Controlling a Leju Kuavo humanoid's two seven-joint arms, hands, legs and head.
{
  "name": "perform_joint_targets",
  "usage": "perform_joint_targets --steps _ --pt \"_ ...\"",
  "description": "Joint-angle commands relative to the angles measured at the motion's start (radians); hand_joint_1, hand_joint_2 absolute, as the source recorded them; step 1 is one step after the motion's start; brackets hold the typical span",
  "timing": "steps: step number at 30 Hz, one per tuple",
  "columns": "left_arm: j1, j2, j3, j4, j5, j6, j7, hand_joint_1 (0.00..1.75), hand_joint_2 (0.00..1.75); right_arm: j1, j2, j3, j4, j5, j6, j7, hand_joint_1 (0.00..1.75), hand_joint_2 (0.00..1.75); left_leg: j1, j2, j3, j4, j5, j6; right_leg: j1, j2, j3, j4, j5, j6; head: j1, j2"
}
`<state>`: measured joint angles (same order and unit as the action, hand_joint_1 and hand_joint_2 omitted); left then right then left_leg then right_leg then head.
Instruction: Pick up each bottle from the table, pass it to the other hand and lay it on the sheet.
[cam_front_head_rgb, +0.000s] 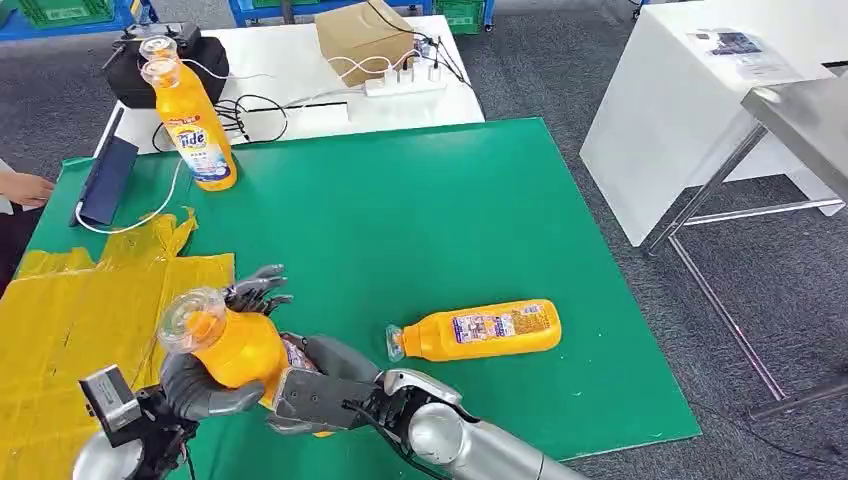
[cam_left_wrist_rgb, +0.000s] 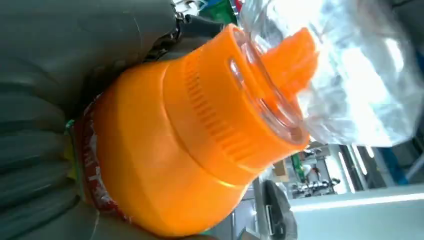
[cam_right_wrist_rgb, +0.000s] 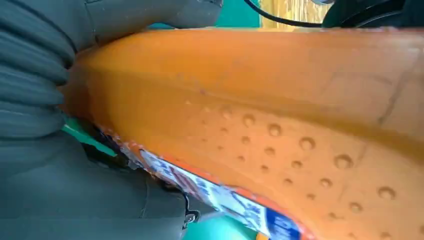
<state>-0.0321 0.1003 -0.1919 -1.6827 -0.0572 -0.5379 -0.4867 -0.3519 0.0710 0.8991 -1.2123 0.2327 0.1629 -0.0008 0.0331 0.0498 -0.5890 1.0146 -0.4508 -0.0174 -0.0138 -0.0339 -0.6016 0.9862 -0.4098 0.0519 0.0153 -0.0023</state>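
- From the head view both hands meet low over the near-left part of the green worktop (cam_front_head_rgb: 420, 210), sharing one orange detergent bottle (cam_front_head_rgb: 235, 345) that tilts with its clear cap toward the yellow sheet (cam_front_head_rgb: 70, 320)
- The left hand (cam_front_head_rgb: 215, 375) is wrapped around the bottle's upper body just under the neck, fingers curled over the far side
- The right hand (cam_front_head_rgb: 325, 390) is clamped on the lower body of the same bottle, from the right
- Left wrist view brings up close what the head view cannot: the ribbed orange collar (cam_left_wrist_rgb: 215, 115) and the spout inside the clear cap (cam_left_wrist_rgb: 345, 75), with the left hand (cam_left_wrist_rgb: 45, 100) pressed against the bottle's shoulder
- Right wrist view shows the dimpled orange side of the bottle (cam_right_wrist_rgb: 280, 135) and the edge of its label, the right hand (cam_right_wrist_rgb: 55, 165) tight against it
- A second bottle (cam_front_head_rgb: 480, 332) lies on its side near the front of the worktop, just right of the hands, cap pointing left
- A third bottle (cam_front_head_rgb: 195, 125) stands upright at the far-left edge, near a person's hand (cam_front_head_rgb: 25, 188)
- The sheet covers the near-left corner; the middle and right of the green surface are open
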Motion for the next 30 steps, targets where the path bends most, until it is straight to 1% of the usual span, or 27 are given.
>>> perform_joint_targets --steps 1,2,3,4,6,9,13,14,17,19,20,21,22,23,24,25,26,27,28,29,30 --pt "-0.004 0.053 -0.072 0.027 -0.033 0.016 -0.021 1.75 1.75 -0.047 -0.005 0.031 0.038 0.004 -0.008 -0.018 1.75 1.75 -0.001 -0.004 0.003 -0.001 0.0 0.002 -0.001 0.001 0.002 0.0 0.0 -0.002 0.0 0.0" --pt "0.015 0.061 -0.063 0.013 -0.033 0.016 -0.029 1.75 1.75 -0.052 -0.003 0.026 0.025 0.004 -0.009 -0.017 1.75 1.75 -0.001 -0.005 0.004 -0.001 0.0 0.003 -0.001 0.001 0.004 0.0 -0.001 -0.002 0.0 0.0" --pt "0.026 0.065 -0.057 0.006 -0.033 0.013 -0.034 1.75 1.75 -0.053 -0.002 0.019 0.014 0.0 -0.01 -0.015 1.75 1.75 -0.001 -0.002 0.003 -0.001 -0.001 0.003 -0.001 0.004 0.002 0.0 0.0 -0.002 0.0 0.0" --pt "0.032 0.066 -0.053 0.002 -0.033 0.013 -0.037 1.75 1.75 -0.053 -0.003 0.015 0.007 -0.002 -0.01 -0.013 1.75 1.75 -0.001 0.0 0.002 -0.001 -0.001 0.002 -0.001 0.003 0.001 0.0 0.0 -0.001 0.0 0.0" --pt "0.032 0.066 -0.053 0.002 -0.033 0.013 -0.037 1.75 1.75 -0.053 -0.003 0.015 0.007 -0.002 -0.01 -0.013 1.75 1.75 -0.001 0.0 0.002 -0.001 -0.001 0.002 -0.001 0.004 0.001 0.0 0.0 -0.001 0.0 0.0" --pt "0.031 0.063 -0.049 0.004 -0.036 0.009 -0.039 1.75 1.75 -0.05 -0.009 0.009 -0.005 -0.003 -0.011 -0.013 1.75 1.75 -0.001 -0.004 0.002 -0.001 -0.001 0.003 -0.001 0.002 0.002 0.001 -0.001 -0.002 0.0 0.0" --pt "0.036 0.057 -0.042 0.002 -0.045 0.001 -0.044 1.75 1.75 -0.045 -0.007 -0.001 -0.011 -0.003 -0.014 -0.011 1.75 1.75 -0.001 -0.002 0.002 -0.001 -0.001 0.003 -0.001 0.004 0.002 0.001 0.0 -0.002 0.0 0.0" --pt "0.036 0.057 -0.042 0.002 -0.045 0.001 -0.044 1.75 1.75 -0.045 -0.007 -0.001 -0.011 -0.003 -0.014 -0.011 1.75 1.75 -0.001 -0.002 0.001 -0.001 0.0 0.002 -0.001 0.002 0.001 0.0 0.0 -0.001 0.0 0.0" --pt "0.045 0.055 -0.034 -0.004 -0.052 -0.003 -0.051 1.75 1.75 -0.035 -0.012 -0.016 -0.034 -0.001 -0.021 -0.015 1.75 1.75 -0.001 -0.004 0.003 -0.001 -0.001 0.003 -0.001 0.003 0.003 0.0 -0.001 -0.002 0.0 0.0" --pt "0.056 0.053 -0.027 -0.013 -0.061 0.001 -0.055 1.75 1.75 -0.02 -0.011 -0.036 -0.064 0.015 -0.044 -0.034 1.75 1.75 -0.001 -0.002 0.001 -0.001 0.0 0.002 -0.001 0.002 0.001 0.0 0.0 -0.001 0.0 0.0" --pt "0.061 0.053 -0.023 -0.018 -0.071 0.011 -0.057 1.75 1.75 -0.014 -0.012 -0.042 -0.076 0.029 -0.06 -0.04 1.75 1.75 -0.001 -0.003 0.003 -0.001 -0.001 0.003 -0.001 0.003 0.002 0.0 -0.001 -0.002 0.0 0.0" --pt "0.072 0.052 -0.014 -0.031 -0.094 0.034 -0.063 1.75 1.75 0.005 -0.012 -0.062 -0.116 0.075 -0.103 -0.054 1.75 1.75 -0.001 -0.002 0.001 -0.001 0.0 0.002 -0.001 0.002 0.001 0.0 0.0 -0.001 0.0 0.0" --pt "0.086 0.048 0.003 -0.05 -0.129 0.075 -0.067 1.75 1.75 0.03 -0.011 -0.089 -0.169 0.128 -0.151 -0.063 0.52 1.75 -0.001 -0.003 0.003 -0.001 -0.001 0.003 -0.001 0.003 0.003 0.0 -0.001 -0.002 0.0 0.0" --pt "0.093 0.045 0.013 -0.064 -0.154 0.1 -0.069 1.75 1.75 0.037 -0.02 -0.105 -0.209 0.151 -0.162 -0.064 0.0 1.75 -0.001 -0.002 0.001 0.0 -0.001 0.002 -0.001 0.002 0.001 0.001 -0.001 -0.001 0.0 0.0" --pt "0.094 0.046 0.018 -0.071 -0.153 0.094 -0.069 1.75 1.75 0.035 -0.026 -0.117 -0.229 0.154 -0.147 -0.054 0.0 1.75 -0.001 -0.003 0.002 0.0 -0.002 0.003 -0.001 0.003 0.002 0.001 -0.002 -0.002 0.0 0.0" --pt "0.097 0.035 0.044 -0.086 -0.221 0.169 -0.069 1.75 1.75 0.045 -0.032 -0.152 -0.263 0.182 -0.154 -0.056 0.0 1.75 -0.001 -0.002 0.001 0.0 -0.001 0.002 -0.001 0.003 0.001 0.001 -0.001 -0.001 0.0 0.0" --pt "0.098 0.028 0.064 -0.097 -0.27 0.22 -0.07 1.75 1.75 0.054 -0.037 -0.177 -0.29 0.213 -0.163 -0.061 0.0 1.75 -0.001 -0.003 0.002 0.0 -0.002 0.004 -0.002 0.004 0.002 0.002 -0.002 -0.002 0.0 0.0" --pt "0.098 0.025 0.083 -0.106 -0.32 0.266 -0.071 1.75 1.75 0.069 -0.041 -0.205 -0.323 0.235 -0.171 -0.069 0.0 1.75 -0.001 -0.002 0.0 0.0 -0.001 0.002 -0.001 0.003 0.0 0.001 -0.001 -0.001 0.0 0.0" --pt "0.097 0.021 0.106 -0.117 -0.402 0.334 -0.071 1.75 1.75 0.084 -0.056 -0.233 -0.363 0.279 -0.179 -0.065 0.0 1.75 -0.001 -0.003 0.002 0.001 -0.002 0.004 -0.001 0.004 0.002 0.002 -0.002 -0.002 0.0 0.0" --pt "0.1 0.015 0.126 -0.124 -0.453 0.38 -0.068 1.75 1.75 0.094 -0.069 -0.254 -0.389 0.294 -0.175 -0.061 0.0 1.75 -0.001 -0.004 -0.001 0.001 -0.001 0.003 -0.001 0.001 -0.001 0.002 -0.001 -0.001 0.0 0.0" --pt "0.105 0.012 0.142 -0.129 -0.51 0.428 -0.067 1.75 1.75 0.11 -0.081 -0.284 -0.414 0.293 -0.173 -0.061 0.0 1.75 -0.001 -0.006 0.001 0.001 -0.001 0.004 -0.001 0.0 0.002 0.002 -0.002 -0.002 0.0 0.0"
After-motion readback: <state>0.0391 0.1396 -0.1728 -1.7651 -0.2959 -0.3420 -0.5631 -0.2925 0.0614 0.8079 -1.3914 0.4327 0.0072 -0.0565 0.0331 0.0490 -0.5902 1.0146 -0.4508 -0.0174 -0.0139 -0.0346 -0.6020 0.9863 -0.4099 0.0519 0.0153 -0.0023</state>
